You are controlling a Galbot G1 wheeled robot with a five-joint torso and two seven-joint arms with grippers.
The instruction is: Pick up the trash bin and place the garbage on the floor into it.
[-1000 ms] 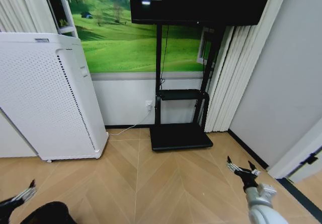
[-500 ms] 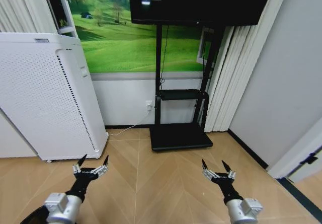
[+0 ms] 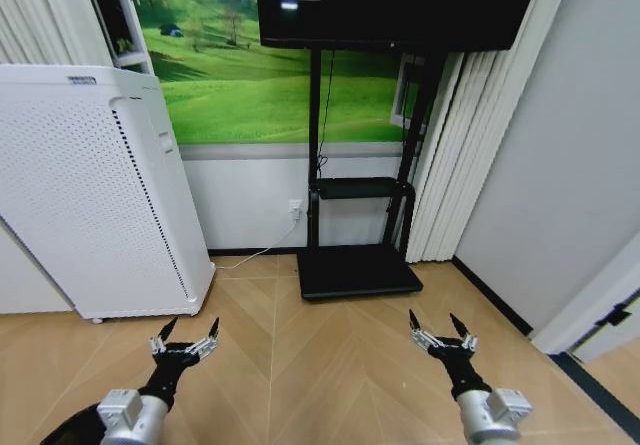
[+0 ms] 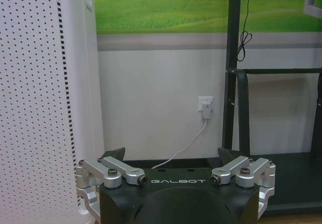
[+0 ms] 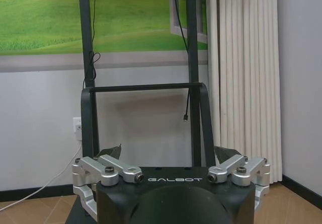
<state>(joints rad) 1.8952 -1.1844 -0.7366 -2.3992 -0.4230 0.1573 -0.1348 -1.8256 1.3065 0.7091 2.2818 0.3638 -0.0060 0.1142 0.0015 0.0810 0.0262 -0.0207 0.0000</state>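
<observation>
Both arms reach forward over the wooden herringbone floor [image 3: 300, 375]. My left gripper [image 3: 190, 333] hangs open above the floor at the lower left, fingers spread and holding nothing. My right gripper [image 3: 435, 327] is open the same way at the lower right. In the wrist views, the left gripper [image 4: 171, 156] faces the wall beside the white appliance, and the right gripper [image 5: 169, 152] faces the black stand. A dark rounded shape at the bottom left corner, behind my left arm, looks like the trash bin [image 3: 62, 433]; most of it is cut off. The garbage is out of view.
A tall white perforated appliance [image 3: 90, 195] stands against the wall on the left. A black screen stand with a flat base [image 3: 360, 270] is straight ahead. A white cable [image 3: 250, 257] runs from a wall socket. Curtains [image 3: 450, 165] and a dark skirting strip [image 3: 500, 305] are on the right.
My left arm has risen from the bottom left corner, covering most of the dark bin. My right gripper swung left toward the middle, then eased back slightly. Both stay open.
</observation>
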